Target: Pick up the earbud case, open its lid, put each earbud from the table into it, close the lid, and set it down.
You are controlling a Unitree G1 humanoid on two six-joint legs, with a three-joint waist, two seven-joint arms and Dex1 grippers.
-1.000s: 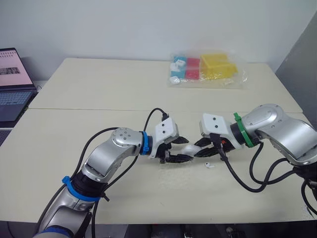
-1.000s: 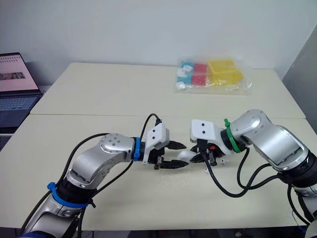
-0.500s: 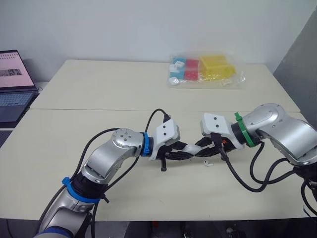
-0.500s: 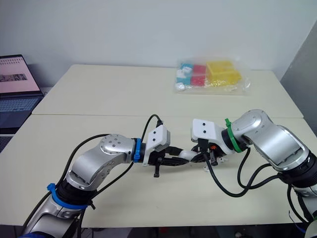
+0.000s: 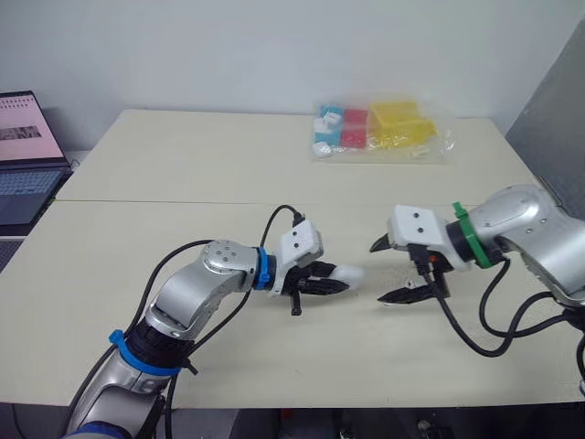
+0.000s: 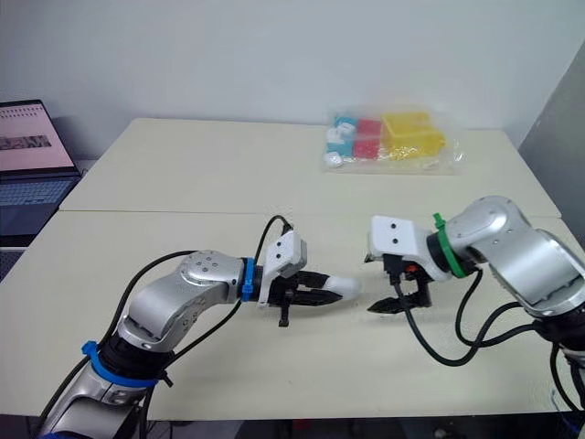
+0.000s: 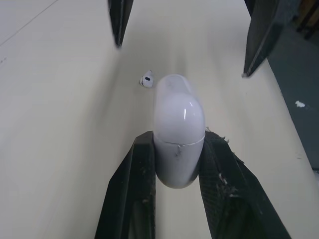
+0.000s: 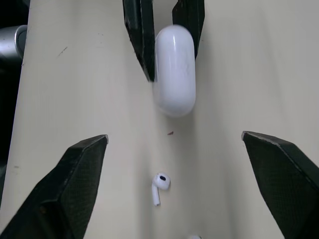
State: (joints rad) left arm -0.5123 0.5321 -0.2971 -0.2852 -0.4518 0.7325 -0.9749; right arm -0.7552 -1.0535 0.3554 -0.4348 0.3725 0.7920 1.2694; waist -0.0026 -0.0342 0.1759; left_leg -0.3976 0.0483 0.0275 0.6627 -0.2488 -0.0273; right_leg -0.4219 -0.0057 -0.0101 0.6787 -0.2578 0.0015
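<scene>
– Earbud case (image 5: pixel 347 273) status? Where is it, and who has it?
– Left gripper (image 5: pixel 331 277) has it. Jaws are clamped on one end, and the rounded free end pokes out toward the right gripper (image 5: pixel 384 273). It sits low over the table (image 5: pixel 183 165), front-centre. Can't tell if it touches the top.
– Lid?
– Shut, I'd say. Left wrist view shows a seam line right at the fingertips, no gap.
– Right side?
– Jaws wide apart and empty, facing the case with clear space between. One earbud (image 8: pixel 158 187) lies on the table between the two grippers, nearer the right one. White sliver (image 8: pixel 193 237) just beside it is maybe the second bud, but too little shows to call it.
– So which step?
– Pick-up looks done, lid-opening is the one in hand. Nothing is loaded yet.
– What does the next move need?
– My read: right gripper closes in on the free end and levers the lid at the seam while the left holds firm. A fingertip has to catch the lid edge, not the body. The shell is smooth and rounded, so it could slip or twist in the clamp. Stay clear of the earbud lying between.
– Anything behind?
– Bag of coloured blocks (image 5: pixel 379 130) at the far edge, laptop (image 5: pixel 23 146) off to the far left. Both well apart, irrelevant.
</scene>
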